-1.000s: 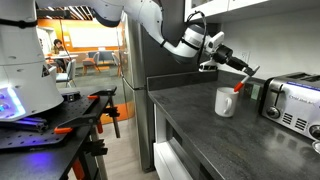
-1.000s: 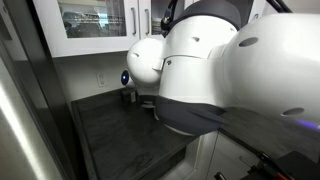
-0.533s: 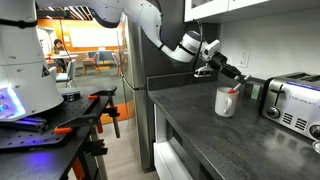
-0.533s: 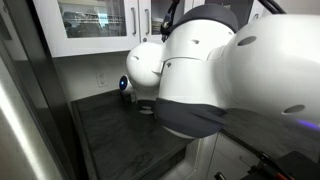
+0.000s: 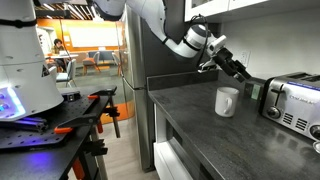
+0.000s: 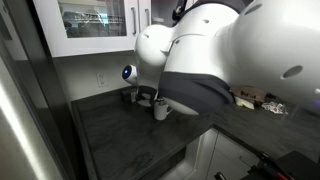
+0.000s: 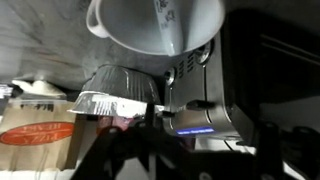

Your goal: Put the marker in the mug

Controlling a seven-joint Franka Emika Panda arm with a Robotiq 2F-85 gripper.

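The white mug [image 5: 227,101] stands on the dark counter to the left of the toaster, and it shows small in an exterior view [image 6: 160,110]. My gripper [image 5: 236,68] hangs just above and behind the mug, tilted down toward it. In the wrist view the mug [image 7: 130,30] fills the top, and a thin pale stick, the marker [image 7: 169,24], leans inside it against the wall. My gripper [image 7: 190,152] is open there, its dark fingers [image 7: 112,158] spread at the bottom with nothing between them.
A chrome toaster [image 5: 290,100] [image 7: 200,95] stands to the right of the mug. A foil tray [image 7: 115,90] and a printed box [image 7: 40,140] lie beside it. The counter [image 5: 190,115] ends at a front edge. The arm's white casing [image 6: 230,60] blocks much of an exterior view.
The jaws have opened and let go of the marker. Its red end, which stuck out at the mug's rim, no longer shows in the exterior view. The gripper shifted slightly above the mug.
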